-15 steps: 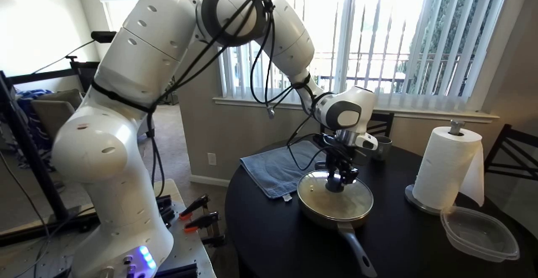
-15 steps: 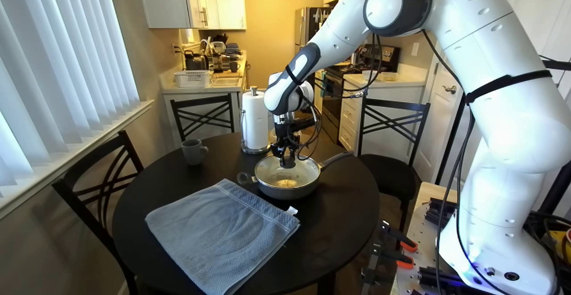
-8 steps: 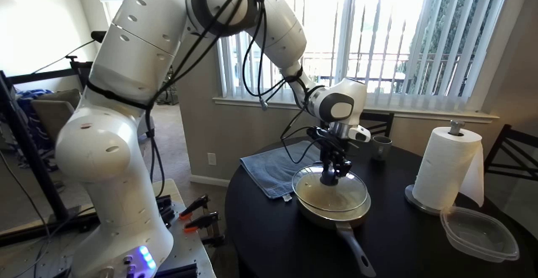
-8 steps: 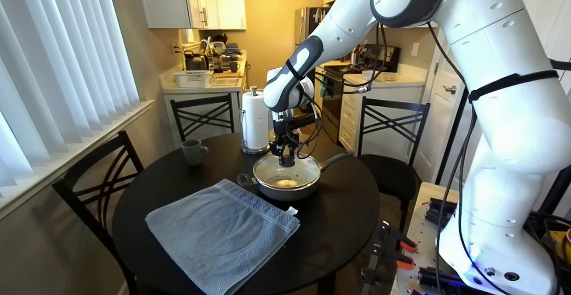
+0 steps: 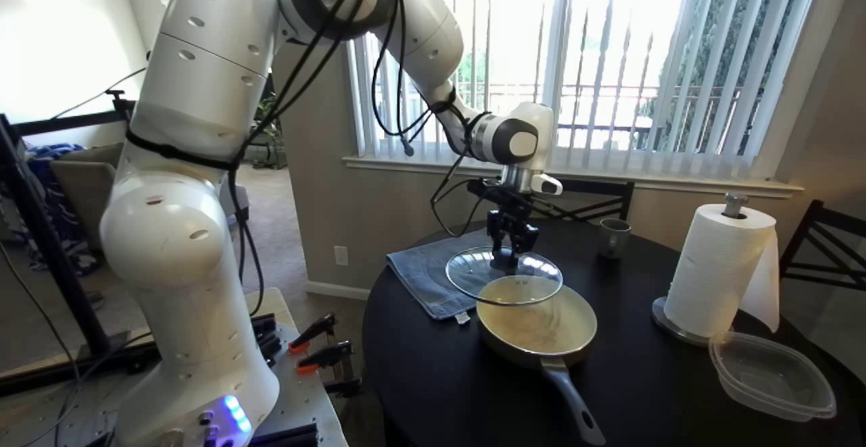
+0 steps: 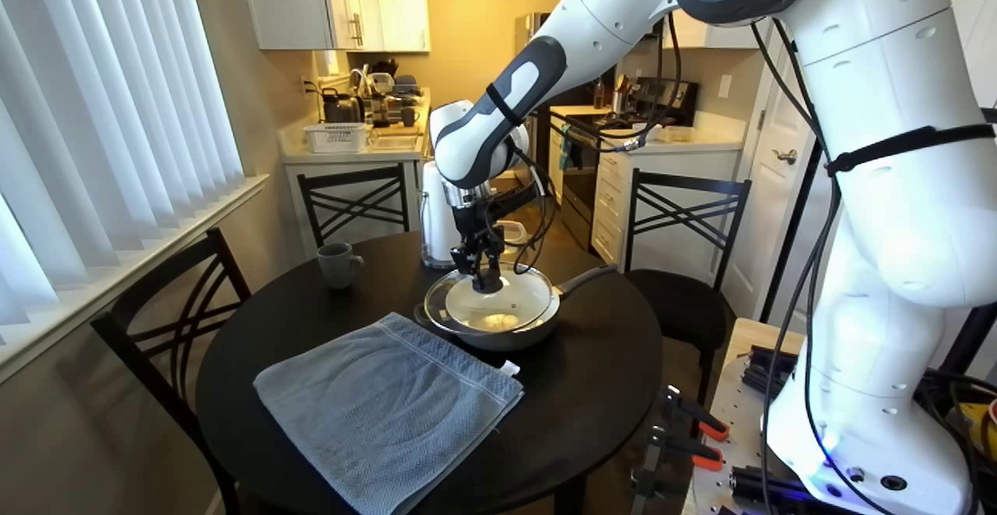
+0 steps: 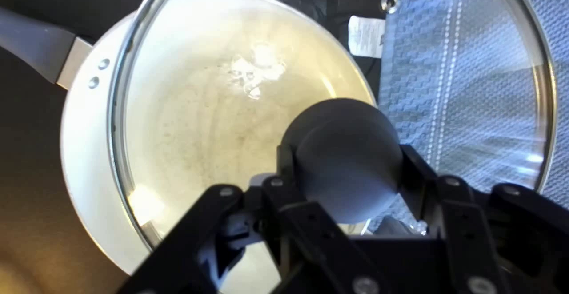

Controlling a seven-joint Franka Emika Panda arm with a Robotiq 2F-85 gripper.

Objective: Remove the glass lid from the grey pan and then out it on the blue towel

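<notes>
My gripper (image 5: 509, 247) is shut on the dark knob of the glass lid (image 5: 467, 276) and holds the lid in the air. In the wrist view the fingers (image 7: 342, 156) press both sides of the knob. The lid hangs above the grey pan (image 5: 541, 328), shifted so that it overlaps the pan's towel-side part and the edge of the blue towel (image 5: 433, 271). The lid also shows in an exterior view (image 6: 452, 297). The pan (image 6: 530, 337) stands on the table with its pale inside partly uncovered. The towel (image 6: 382, 414) lies flat beside the pan.
A grey mug (image 5: 614, 239) stands on the dark round table (image 5: 433, 379) near the window. A paper towel roll (image 5: 720, 271) and a clear plastic container (image 5: 771, 379) stand beyond the pan. The pan's long handle (image 5: 575, 406) points away from the towel. Chairs surround the table.
The lid has risen off the pan and moved sideways toward the towel and the window with my gripper. The pan has stayed almost in place and the towel has not moved.
</notes>
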